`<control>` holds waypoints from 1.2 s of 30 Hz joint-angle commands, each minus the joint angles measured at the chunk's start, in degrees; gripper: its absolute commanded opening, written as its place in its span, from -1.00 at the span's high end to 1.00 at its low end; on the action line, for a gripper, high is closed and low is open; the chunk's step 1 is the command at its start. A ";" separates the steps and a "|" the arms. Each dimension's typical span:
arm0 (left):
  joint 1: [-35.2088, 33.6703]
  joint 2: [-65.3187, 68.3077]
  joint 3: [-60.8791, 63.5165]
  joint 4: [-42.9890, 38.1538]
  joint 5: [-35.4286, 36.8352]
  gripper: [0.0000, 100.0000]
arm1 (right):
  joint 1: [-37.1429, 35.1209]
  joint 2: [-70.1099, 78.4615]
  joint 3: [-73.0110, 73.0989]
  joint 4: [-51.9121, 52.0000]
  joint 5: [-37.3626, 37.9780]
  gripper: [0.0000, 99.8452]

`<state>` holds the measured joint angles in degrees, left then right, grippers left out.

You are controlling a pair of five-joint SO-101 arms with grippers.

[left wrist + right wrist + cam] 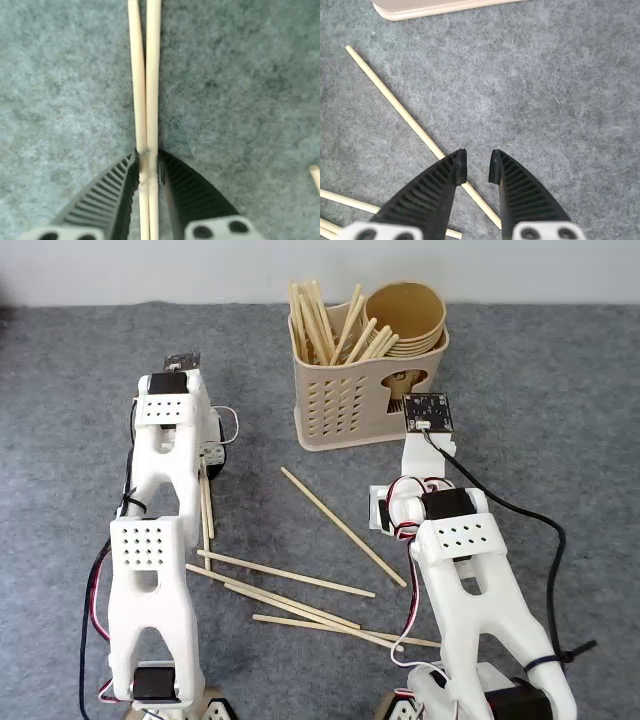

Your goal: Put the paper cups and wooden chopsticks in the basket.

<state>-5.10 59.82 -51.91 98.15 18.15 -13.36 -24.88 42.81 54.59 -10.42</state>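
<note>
No text, number, label or sign can be read here. The basket (pixel 335 405), the paper cups (pixel 407 312), the chopsticks (pixel 340 525) and the small circuit board (pixel 428 412) carry no legible print.

Colours noted: basket (pixel 345 405) beige, walls punched with a grid of small round holes; paper cups (pixel 405 315) kraft tan; chopsticks (pixel 340 525) pale wood; table cover (pixel 560 440) mottled grey; left arm (pixel 160 540) and right arm (pixel 470 570) white; left gripper (pixel 147 157) fingers (pixel 107 195) black, ribbed.

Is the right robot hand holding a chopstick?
No, the right gripper is nearly shut with nothing clamped in it, and the nearest chopstick lies loose on the carpet.
</note>
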 commanded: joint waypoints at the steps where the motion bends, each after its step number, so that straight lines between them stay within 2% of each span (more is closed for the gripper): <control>1: 1.49 -2.55 -2.42 2.46 -0.35 0.98 | 0.40 -1.54 -0.44 -0.92 -0.79 0.82; 13: 3.08 -23.47 -2.33 2.46 -0.35 0.98 | 0.40 -1.54 -0.44 -1.10 -0.79 0.82; 18: 3.08 -28.31 0.84 2.46 -0.35 0.98 | 0.40 -1.54 -0.44 -1.10 -0.79 0.82; 24: 3.08 -24.18 7.78 2.11 -1.93 0.97 | 0.40 -1.54 -0.44 -1.01 -0.79 0.82; 31: 1.67 -13.54 7.87 -0.62 -5.10 0.79 | 0.40 -1.54 -0.18 -1.10 -0.79 0.82; 36: 1.41 -9.85 7.87 -2.02 -5.45 0.76 | 0.40 -1.54 0.79 -2.51 -0.79 0.82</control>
<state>-3.43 49.98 -43.91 97.45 13.49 -13.36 -24.88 44.13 53.54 -10.42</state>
